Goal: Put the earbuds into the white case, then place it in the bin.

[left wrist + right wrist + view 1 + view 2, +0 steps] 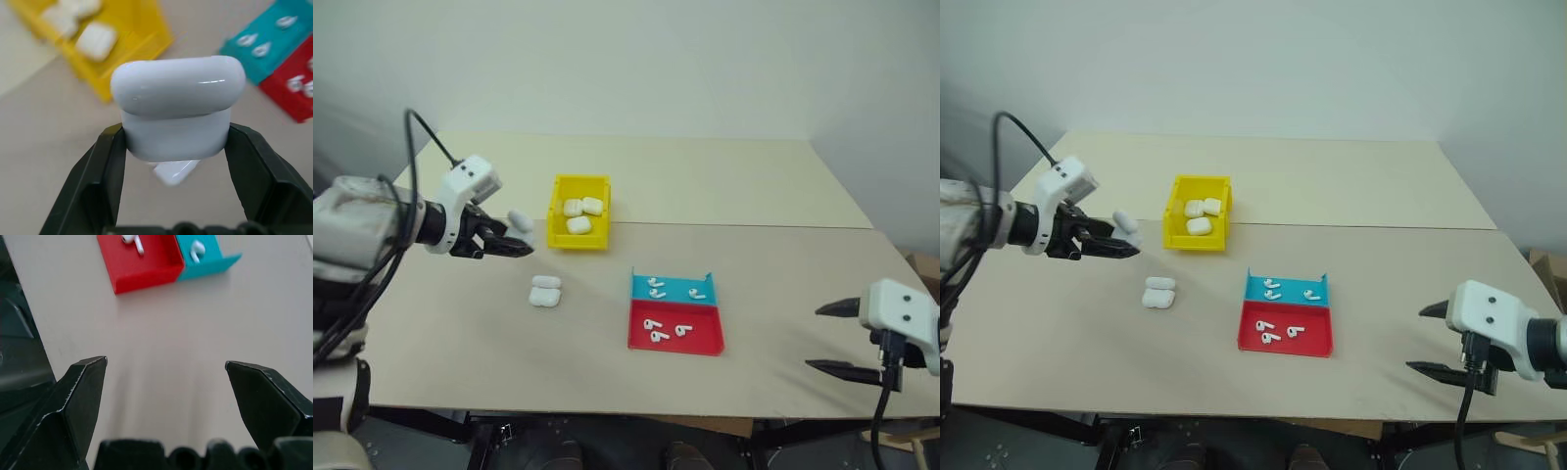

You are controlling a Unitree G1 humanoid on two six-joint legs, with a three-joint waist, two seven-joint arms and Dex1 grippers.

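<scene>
Your left tool (514, 245) is clamped on a white case (520, 220), held above the counter (754, 206) just left of the yellow bin (578, 211). Right of that, earbuds (655, 287) lie in the red-and-blue tray (674, 313). Your right tool (827, 338) hangs with jaws wide apart, empty.

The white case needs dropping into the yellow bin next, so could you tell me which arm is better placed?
Left. The left gripper already holds the white case right beside the bin; the right gripper hangs open and empty, well away from it.
</scene>
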